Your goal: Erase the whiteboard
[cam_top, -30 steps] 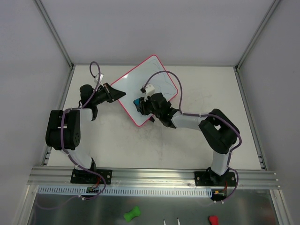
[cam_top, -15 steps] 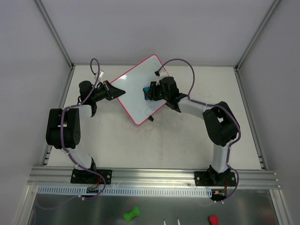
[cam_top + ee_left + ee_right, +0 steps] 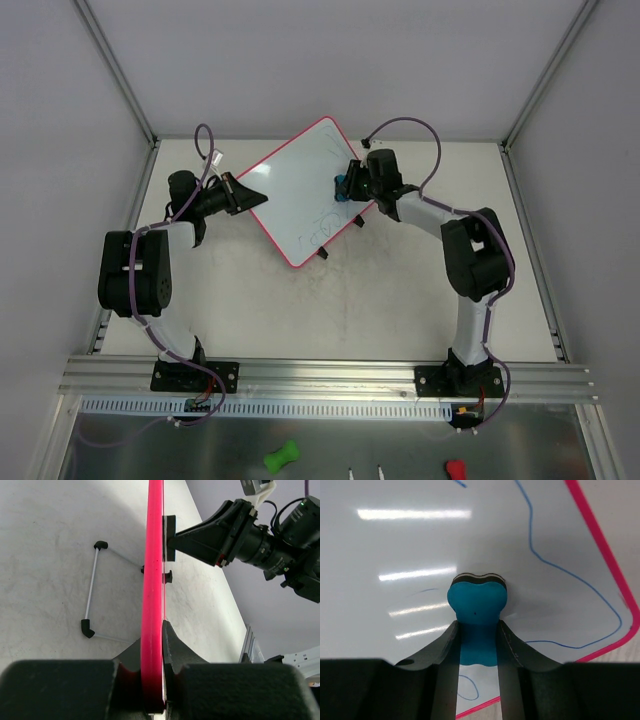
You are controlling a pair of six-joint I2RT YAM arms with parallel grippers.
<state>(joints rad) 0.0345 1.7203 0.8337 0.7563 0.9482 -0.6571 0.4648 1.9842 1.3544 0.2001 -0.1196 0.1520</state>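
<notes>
The whiteboard (image 3: 296,190), glossy white with a pink-red frame, lies turned diamond-wise at the back of the table. My left gripper (image 3: 243,195) is shut on its left corner; in the left wrist view the pink frame (image 3: 152,580) runs edge-on between the jaws (image 3: 153,665). My right gripper (image 3: 347,185) is shut on a blue bone-shaped eraser (image 3: 477,605), whose head presses on the board near its right edge. Thin blue lines (image 3: 560,570) curve across the whiteboard (image 3: 410,540) between the eraser and the top corner. Faint marks (image 3: 322,222) show near the lower edge.
Two black clips (image 3: 322,252) stick out from the board's lower right edge. A thin wire stand (image 3: 92,587) is under the board. A green bone-shaped piece (image 3: 282,458) and a red one (image 3: 455,468) lie below the aluminium rail (image 3: 320,375).
My right gripper has carried the eraser from the board's lower middle up and to the right, toward its right edge. The left gripper keeps its hold on the corner.
</notes>
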